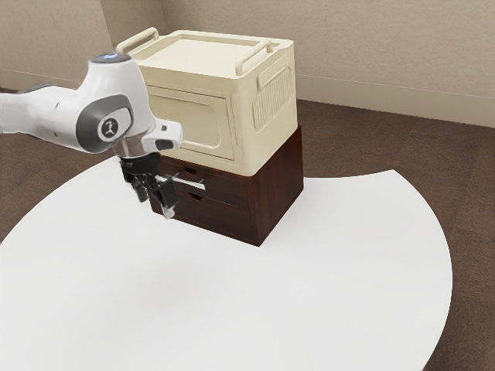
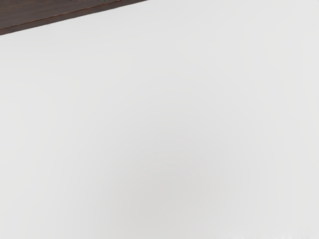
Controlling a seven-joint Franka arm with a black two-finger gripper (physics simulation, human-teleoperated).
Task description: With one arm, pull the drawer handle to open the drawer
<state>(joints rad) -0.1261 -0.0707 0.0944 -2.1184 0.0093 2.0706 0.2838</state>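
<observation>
In the exterior view my gripper point(image 1: 156, 206) hangs open above the white table, in front of the dark wooden drawer unit point(image 1: 279, 189), with its two black fingers apart. The unit's front carries an upper drawer point(image 1: 230, 188) and a lower drawer point(image 1: 222, 219), both flush, each with a dark notch at its top edge. A thin pale bar point(image 1: 193, 184) crosses the front beside my fingers; whether it belongs to the hand or the drawer, I cannot tell. From the wrist, the unit's dark wood point(image 2: 47, 14) borders the tabletop.
A large cream storage box point(image 1: 274, 100) with raised handles rests on top of the drawer unit. The round white table point(image 1: 340, 286) spreads in front of and beside the unit, its curved edge toward the exterior view's right.
</observation>
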